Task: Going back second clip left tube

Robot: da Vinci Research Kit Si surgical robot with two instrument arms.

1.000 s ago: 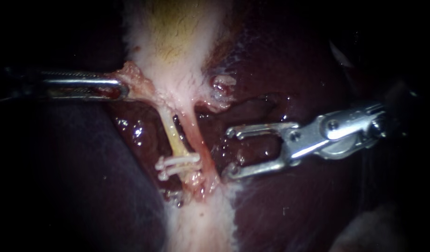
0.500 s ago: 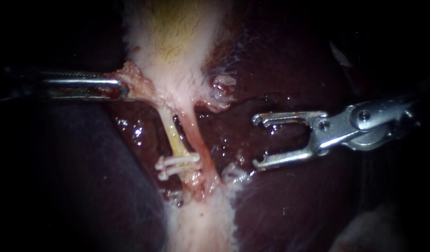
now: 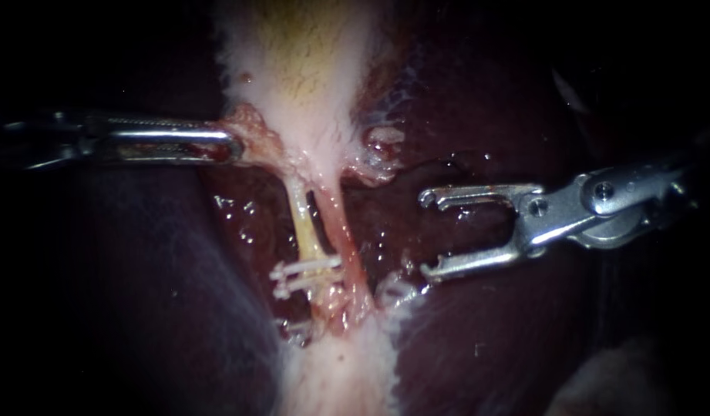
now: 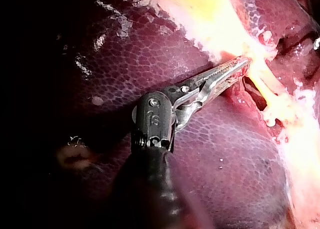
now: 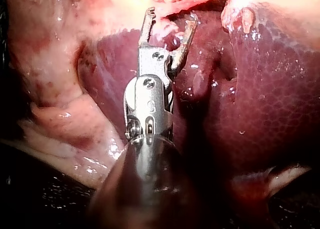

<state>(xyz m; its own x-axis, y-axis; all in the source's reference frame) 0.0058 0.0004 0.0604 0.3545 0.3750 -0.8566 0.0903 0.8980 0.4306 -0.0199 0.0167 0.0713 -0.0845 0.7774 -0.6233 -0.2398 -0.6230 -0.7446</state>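
Steel up front: the right tool, a silvery two-pronged clip-carrying end on its shaft, hangs wide open and empty over the wet, dark red liver. The right wrist view shows the same bare prongs, nothing loaded between them. Just beyond its tips, and apart from them, runs the pinkish right tube, and beside that the pale yellow left tube. That is the task's tube, and two small white clips lie across its lower end, one just under the other. Further off, the slim grey left tool is clamped tight on a pink tissue flap at the neck of the pale, yellow-tinged gallbladder. It draws the flap sideways so both tubes stand taut; the left wrist view shows its ribbed jaws pinched on that edge. With both clips seated and the prongs empty, I judge this to be the retreat. The next move calls for a straight pull-out along the shaft, with the lower prong kept off the liver and the frayed white tissue beneath it.
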